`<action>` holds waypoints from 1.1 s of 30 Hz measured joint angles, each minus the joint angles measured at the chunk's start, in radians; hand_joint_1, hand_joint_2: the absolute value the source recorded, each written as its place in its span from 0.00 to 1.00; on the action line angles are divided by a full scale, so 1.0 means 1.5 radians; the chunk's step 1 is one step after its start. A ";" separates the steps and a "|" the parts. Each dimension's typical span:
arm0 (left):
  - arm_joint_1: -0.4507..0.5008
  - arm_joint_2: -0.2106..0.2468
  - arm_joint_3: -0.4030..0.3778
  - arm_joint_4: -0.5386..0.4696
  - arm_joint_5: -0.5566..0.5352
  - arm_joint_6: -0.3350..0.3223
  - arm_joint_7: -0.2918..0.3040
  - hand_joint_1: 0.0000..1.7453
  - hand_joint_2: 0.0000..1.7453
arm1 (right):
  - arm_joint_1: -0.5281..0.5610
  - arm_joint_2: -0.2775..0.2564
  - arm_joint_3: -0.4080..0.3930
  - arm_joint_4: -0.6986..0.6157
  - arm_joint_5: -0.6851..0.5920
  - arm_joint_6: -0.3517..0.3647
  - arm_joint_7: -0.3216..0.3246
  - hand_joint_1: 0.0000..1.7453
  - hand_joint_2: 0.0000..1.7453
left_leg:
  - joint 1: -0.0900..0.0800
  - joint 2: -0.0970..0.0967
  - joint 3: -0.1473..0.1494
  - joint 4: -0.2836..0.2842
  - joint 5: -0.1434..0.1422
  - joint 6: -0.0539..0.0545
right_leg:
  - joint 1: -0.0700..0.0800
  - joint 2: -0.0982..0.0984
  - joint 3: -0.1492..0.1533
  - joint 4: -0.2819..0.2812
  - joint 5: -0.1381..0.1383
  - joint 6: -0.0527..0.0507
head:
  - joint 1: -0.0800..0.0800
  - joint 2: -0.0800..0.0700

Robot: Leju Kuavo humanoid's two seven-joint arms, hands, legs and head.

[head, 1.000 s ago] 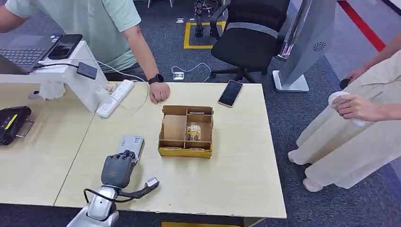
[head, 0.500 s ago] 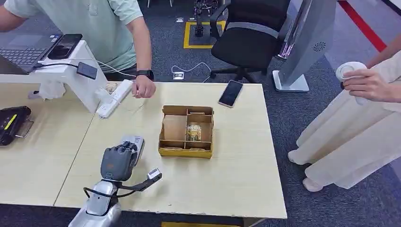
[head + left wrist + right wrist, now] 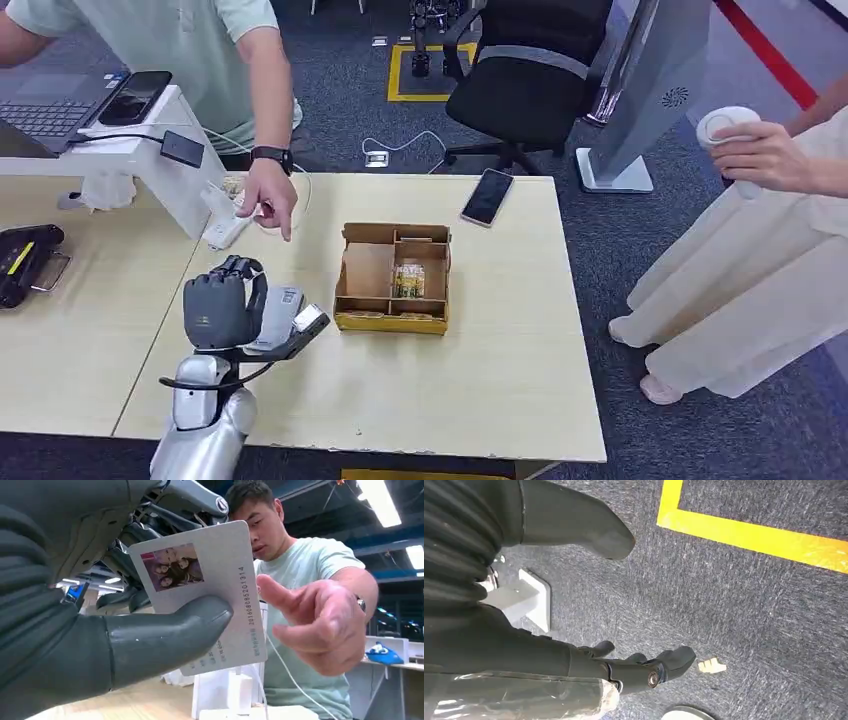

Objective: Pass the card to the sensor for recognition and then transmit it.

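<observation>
My left hand [image 3: 222,308] holds a white ID card [image 3: 276,316] lifted above the near left part of the table. Up close, the card [image 3: 210,590] shows a small photo and printed numbers, pinched between my thumb [image 3: 165,630] and the fingers behind it. The sensor [image 3: 183,149], a flat grey-white device, lies on the table beside my left hand. My right hand [image 3: 634,667] hangs over the grey carpet with its fingers apart and nothing in them.
A person's hand [image 3: 270,200] reaches down over the white power strip [image 3: 228,228], close beyond my left hand. A cardboard tray [image 3: 393,278] with compartments stands mid-table and a phone [image 3: 487,197] lies at the far edge. Another person [image 3: 760,220] stands to the right.
My left hand has risen off the table with the card in it and moved left. The person's hand has swung from the table edge toward the power strip.
</observation>
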 joint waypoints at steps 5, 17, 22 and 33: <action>-0.009 -0.011 0.007 -0.003 -0.005 0.000 0.009 1.00 1.00 | 0.000 0.000 0.000 0.000 0.009 0.000 0.004 0.00 1.00 | 0.000 0.000 0.000 0.000 0.000 0.000 | 0.000 0.000 0.000 0.000 0.000 0.000 | 0.000 0.000; -0.038 -0.032 0.019 -0.003 0.014 0.000 -0.001 1.00 1.00 | 0.000 0.000 0.006 0.000 0.010 0.000 0.008 0.00 1.00 | 0.000 0.000 0.000 0.000 0.000 0.000 | 0.000 0.000 0.000 0.000 0.000 0.000 | 0.000 0.000; -0.041 -0.045 0.019 -0.003 0.027 0.000 -0.027 1.00 1.00 | 0.001 0.000 0.007 0.000 0.010 0.000 0.011 0.00 1.00 | 0.000 0.000 0.000 0.000 0.000 0.000 | 0.000 0.000 0.000 0.000 0.000 0.000 | 0.000 0.000; -0.042 -0.063 0.018 -0.003 0.041 -0.001 -0.050 0.00 1.00 | 0.000 0.000 0.009 0.000 0.010 0.000 0.011 0.00 1.00 | 0.000 0.000 -0.001 0.000 0.000 0.000 | 0.000 0.000 -0.001 0.000 0.000 0.000 | 0.000 0.000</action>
